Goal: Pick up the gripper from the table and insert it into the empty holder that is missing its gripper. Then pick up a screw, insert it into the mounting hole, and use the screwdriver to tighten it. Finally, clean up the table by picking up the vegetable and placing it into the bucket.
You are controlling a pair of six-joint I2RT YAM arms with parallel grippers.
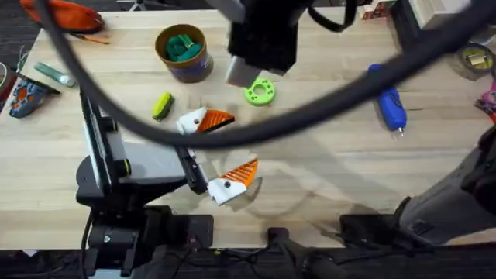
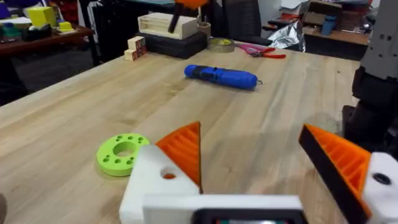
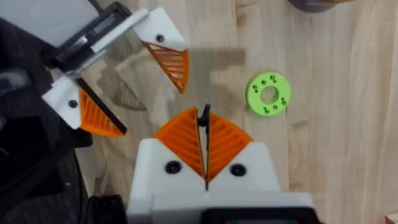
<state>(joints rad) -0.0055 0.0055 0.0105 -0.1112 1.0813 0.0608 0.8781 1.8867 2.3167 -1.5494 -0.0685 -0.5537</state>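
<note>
My left gripper (image 1: pixel 221 151) lies low over the table and is open; each of its white holders (image 1: pixel 191 122) carries an orange ribbed gripper finger (image 1: pixel 219 118). In the left wrist view a round mounting hole (image 2: pixel 169 175) shows in the white block. My right gripper (image 3: pixel 204 118) hangs above the left one, shut on a thin black screw (image 3: pixel 204 112) at its tips. The blue screwdriver (image 1: pixel 390 105) lies to the right. The yellow vegetable (image 1: pixel 161 106) lies just left of the left gripper, and the bucket (image 1: pixel 184 53) stands behind it.
A green ring-shaped disc (image 1: pixel 260 91) lies just behind the left gripper. A grey-green marker (image 1: pixel 54 74) and orange-handled tools (image 1: pixel 66 15) sit at the far left. A tape roll (image 1: pixel 474 58) is at the far right. The right arm (image 1: pixel 263 35) and its cable cross high.
</note>
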